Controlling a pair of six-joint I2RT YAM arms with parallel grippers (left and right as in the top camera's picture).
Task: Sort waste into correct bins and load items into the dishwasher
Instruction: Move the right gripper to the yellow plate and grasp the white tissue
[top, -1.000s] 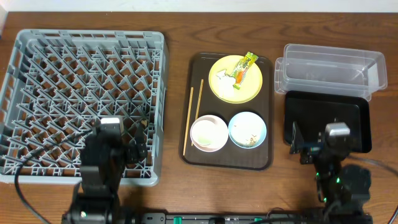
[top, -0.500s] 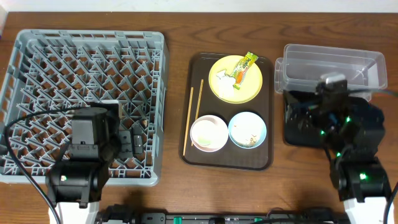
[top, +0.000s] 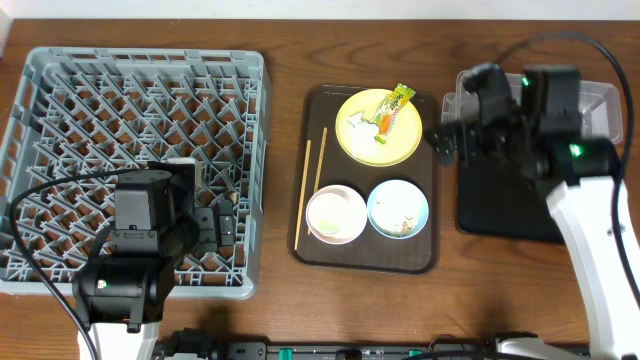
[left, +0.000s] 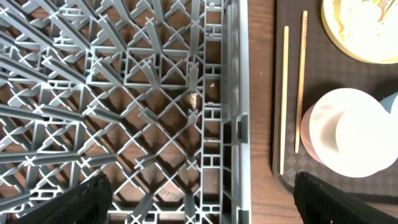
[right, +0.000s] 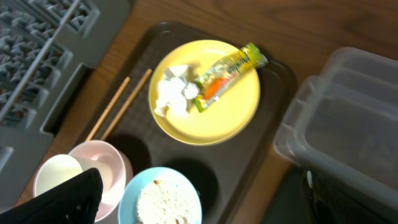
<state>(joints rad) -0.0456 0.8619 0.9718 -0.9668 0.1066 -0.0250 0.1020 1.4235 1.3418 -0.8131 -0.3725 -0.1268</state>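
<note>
**Worktop (top: 282, 40), seen from overhead and from both wrists.**

The dish rack (top: 140, 57) fills the left end. Its right rim runs parallel to the left edge of the brown tray (top: 428, 255), with a strip of bare wood between them.

On the brown tray:
- The chopsticks (top: 309, 190) lie side by side along the left edge, nearly parallel to it.
- The plate (top: 372, 145) sits in the far right corner.
- The wrapper (top: 396, 104) lies slantwise on the plate, reaching toward its far rim. White scraps (right: 173, 94) touch the wrapper's nearer end.
- The pink bowl (right: 112, 168) stands along the near edge with the cup (right: 57, 179) inside it.
- The blue bowl (top: 398, 208) stands just beside the pink bowl and holds pale grains.

The clear tub (top: 600, 100) stands at the far right corner of the worktop. The black tray (top: 500, 210) lies just in front of it. The two appear to touch. Only a narrow gap of wood separates the black tray from the brown tray.

The left gripper (left: 202, 186) hangs over the rack's near right corner, beside the wooden strip. Its fingers are spread wide with nothing between them.

The right gripper (right: 202, 186) hangs above the narrow gap beside the plate, at the tub's left end. Its fingers are likewise wide apart and empty. Its arm hides part of the tub and of the black tray.

A band of bare wood runs along the far edge of the worktop.
</note>
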